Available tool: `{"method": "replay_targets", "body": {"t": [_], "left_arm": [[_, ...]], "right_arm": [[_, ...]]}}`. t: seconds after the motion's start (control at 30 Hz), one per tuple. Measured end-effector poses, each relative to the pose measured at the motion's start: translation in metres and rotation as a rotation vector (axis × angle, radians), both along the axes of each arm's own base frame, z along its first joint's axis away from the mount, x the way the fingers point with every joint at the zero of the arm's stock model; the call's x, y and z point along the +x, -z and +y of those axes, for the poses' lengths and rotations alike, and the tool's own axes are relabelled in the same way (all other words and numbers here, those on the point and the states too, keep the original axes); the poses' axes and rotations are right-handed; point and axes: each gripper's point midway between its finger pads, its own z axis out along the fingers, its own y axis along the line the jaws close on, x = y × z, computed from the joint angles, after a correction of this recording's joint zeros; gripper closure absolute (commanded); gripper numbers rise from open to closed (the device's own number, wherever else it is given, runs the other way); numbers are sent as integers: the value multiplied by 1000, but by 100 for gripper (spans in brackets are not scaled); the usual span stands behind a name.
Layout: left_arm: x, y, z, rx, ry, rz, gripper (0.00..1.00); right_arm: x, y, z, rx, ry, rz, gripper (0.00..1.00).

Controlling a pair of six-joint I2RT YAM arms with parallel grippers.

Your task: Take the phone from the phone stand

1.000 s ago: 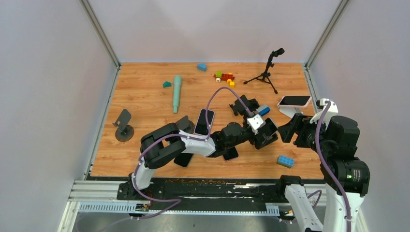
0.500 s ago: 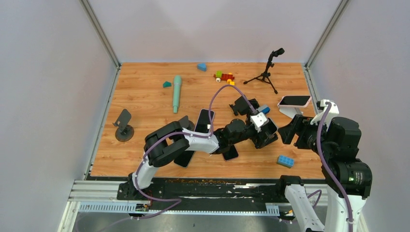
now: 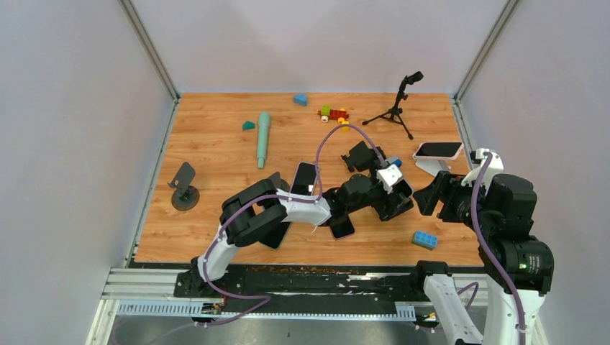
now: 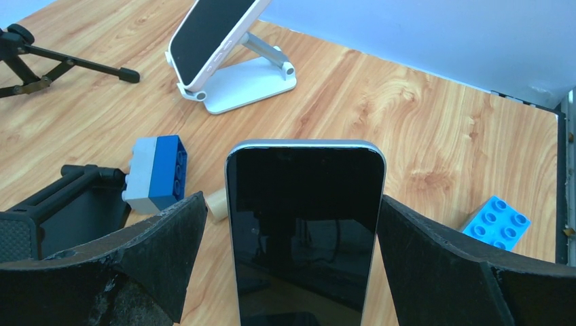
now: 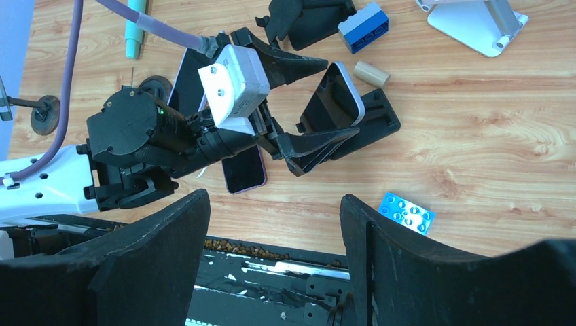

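A dark-screened phone (image 4: 306,224) with a silver rim stands tilted on a black stand (image 5: 375,121) right of the table's middle; it also shows in the top view (image 3: 400,192). My left gripper (image 4: 292,200) is open with one finger on each side of this phone; a gap shows at the left finger (image 4: 170,244), and the right finger (image 4: 435,258) is at the phone's edge. A second phone (image 3: 439,149) leans on a white stand (image 4: 246,80) further right. My right gripper (image 5: 273,204) is open and empty above the table's right part.
Three phones (image 3: 303,180) lie flat near the left arm, (image 3: 344,228), (image 3: 273,236). A blue-white brick (image 4: 159,173), a blue brick (image 3: 424,239), a black block (image 3: 362,154), a tripod (image 3: 398,108), a teal microphone (image 3: 263,138) and a small black stand (image 3: 185,188) lie around.
My left arm has pushed a little further right and forward, bringing its fingers around the phone on the black stand. The right arm has barely moved.
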Motion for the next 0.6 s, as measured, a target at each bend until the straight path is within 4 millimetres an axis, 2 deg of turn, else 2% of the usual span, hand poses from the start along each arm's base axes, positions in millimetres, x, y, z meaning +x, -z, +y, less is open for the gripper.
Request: {"method": "replay_targets", "body": {"t": [0.37,0.6], "left_arm": [[10,10,-3,45,-46,16,0],[12,10,-3,54,-59,19,4]], "right_arm": [[0,1,1,2,-7,4,29],[0,4,3,10,-17,12,29]]}}
